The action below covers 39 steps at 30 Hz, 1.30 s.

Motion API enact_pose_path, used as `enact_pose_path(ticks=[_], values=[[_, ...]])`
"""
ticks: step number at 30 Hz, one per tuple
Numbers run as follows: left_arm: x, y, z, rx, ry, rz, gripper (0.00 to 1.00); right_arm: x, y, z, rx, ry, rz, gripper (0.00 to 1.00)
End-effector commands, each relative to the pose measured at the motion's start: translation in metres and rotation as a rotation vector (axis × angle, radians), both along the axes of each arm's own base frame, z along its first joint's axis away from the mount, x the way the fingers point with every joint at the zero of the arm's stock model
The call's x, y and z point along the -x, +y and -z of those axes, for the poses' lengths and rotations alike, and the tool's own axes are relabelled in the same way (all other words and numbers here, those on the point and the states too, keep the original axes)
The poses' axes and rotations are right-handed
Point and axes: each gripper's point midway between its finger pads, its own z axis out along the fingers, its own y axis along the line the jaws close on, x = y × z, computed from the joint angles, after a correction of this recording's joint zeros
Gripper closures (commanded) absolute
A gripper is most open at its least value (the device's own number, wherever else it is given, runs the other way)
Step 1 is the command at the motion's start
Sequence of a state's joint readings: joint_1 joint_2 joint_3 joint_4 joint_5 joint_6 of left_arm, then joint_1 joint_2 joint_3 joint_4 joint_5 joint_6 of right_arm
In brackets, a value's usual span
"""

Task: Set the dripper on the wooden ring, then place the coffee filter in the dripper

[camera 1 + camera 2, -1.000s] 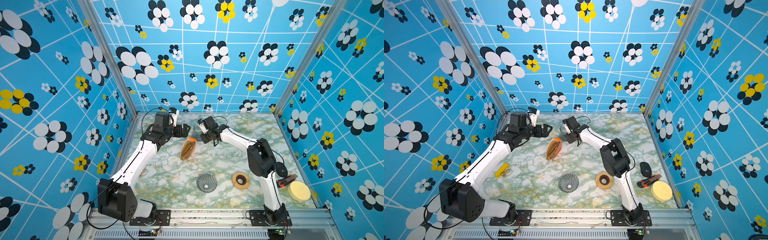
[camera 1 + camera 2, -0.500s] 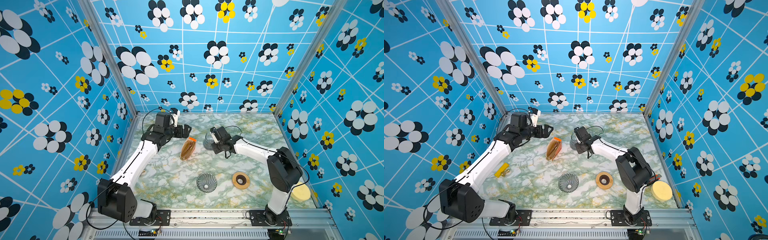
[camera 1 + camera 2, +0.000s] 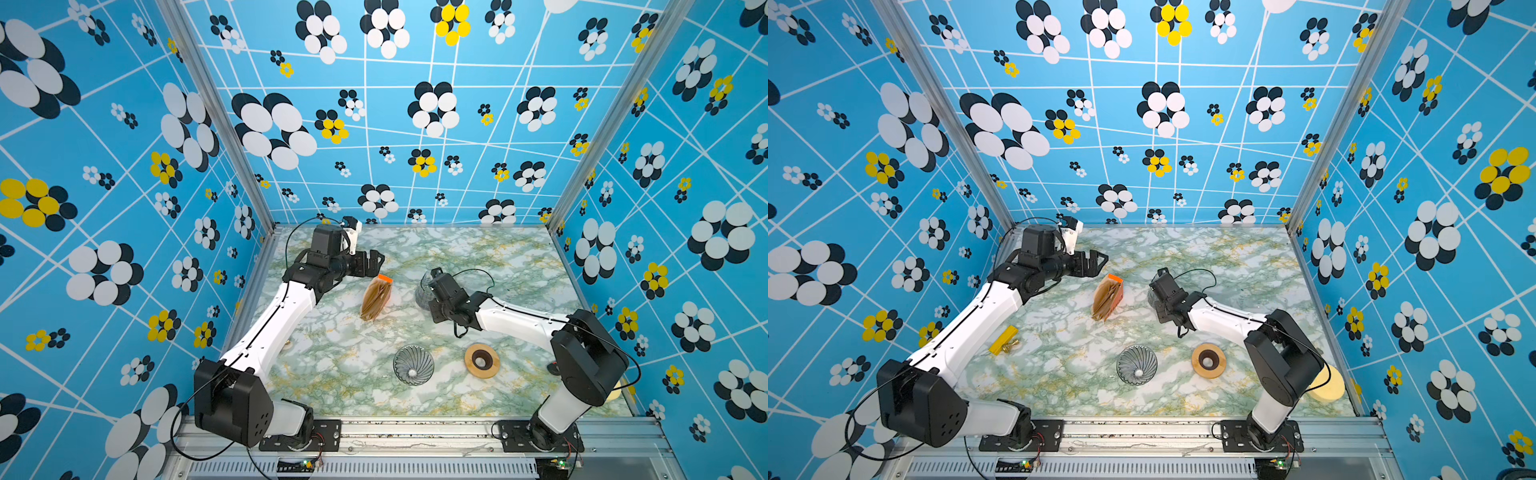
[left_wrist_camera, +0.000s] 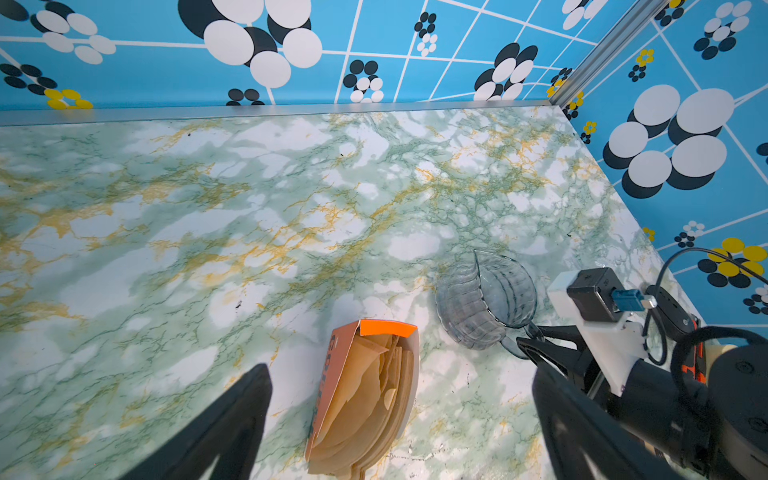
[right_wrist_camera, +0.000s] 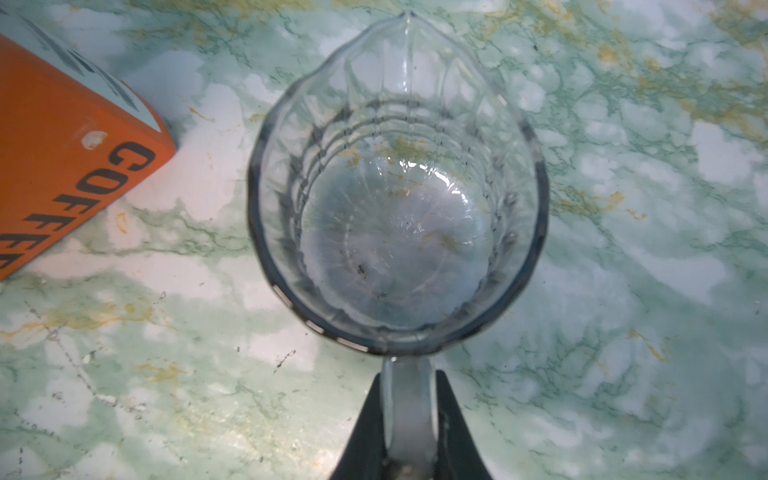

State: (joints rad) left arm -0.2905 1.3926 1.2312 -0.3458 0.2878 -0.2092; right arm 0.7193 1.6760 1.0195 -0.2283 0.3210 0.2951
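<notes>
The dripper [image 3: 413, 365] [image 3: 1136, 365], a clear ribbed glass cone, rests mouth-up on the marble table's front middle, with no gripper near it. No single coffee filter is in view. An open orange cardboard box of stacked brown filters [image 3: 376, 297] [image 3: 1108, 297] [image 4: 365, 399] lies mid-table. My left gripper [image 3: 376, 259] [image 3: 1098, 259] [image 4: 401, 376] hangs open just behind and above the box, its jaws spread wider than it. My right gripper [image 3: 434, 297] [image 3: 1160, 297] [image 5: 409, 399] is shut on the handle of a clear glass jug [image 3: 422, 291] [image 4: 486, 303] [image 5: 395, 208] right of the box.
A round wooden ring [image 3: 482, 360] [image 3: 1208, 360] lies right of the dripper. A small yellow piece [image 3: 1003, 340] sits under the left arm. A pale yellow disc [image 3: 1327, 384] lies by the right arm's base. Patterned walls close in the back and both sides.
My right gripper has carried the jug from the back middle toward the front and a little to the right. The left arm has barely moved and stays open.
</notes>
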Motion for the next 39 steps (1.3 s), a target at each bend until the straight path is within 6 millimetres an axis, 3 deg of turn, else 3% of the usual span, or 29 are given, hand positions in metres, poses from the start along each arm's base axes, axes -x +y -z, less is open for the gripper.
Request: enact_pose_path(ticks=[1, 9, 15, 20, 24, 30, 35, 39], values=[[0.005, -0.001, -0.006, -0.002, -0.008, 0.007, 0.01, -0.003, -0.003, -0.014, -0.039, -0.059, 0.055, 0.80], [0.004, -0.001, -0.006, -0.006, -0.012, 0.010, 0.01, 0.003, 0.002, -0.023, -0.072, -0.064, 0.041, 0.66], [0.003, -0.003, -0.011, 0.031, -0.012, 0.022, 0.01, 0.018, 0.007, -0.046, -0.138, -0.095, 0.009, 0.58], [0.008, -0.010, 0.006, -0.039, -0.033, 0.047, 0.01, 0.037, -0.003, -0.071, -0.182, -0.110, -0.012, 0.49], [0.030, -0.041, 0.006, -0.079, -0.091, 0.190, 0.01, 0.057, -0.003, -0.080, -0.244, -0.085, -0.067, 0.45], [0.069, -0.081, 0.003, -0.054, 0.003, 0.264, 0.01, 0.088, -0.006, -0.091, -0.373, -0.048, -0.108, 0.40], [0.096, -0.096, -0.005, 0.001, 0.027, 0.229, 0.01, 0.111, -0.022, -0.093, -0.422, -0.022, -0.109, 0.36], [0.112, -0.098, 0.001, 0.110, 0.081, 0.166, 0.01, 0.123, -0.035, -0.086, -0.451, 0.008, -0.074, 0.34]])
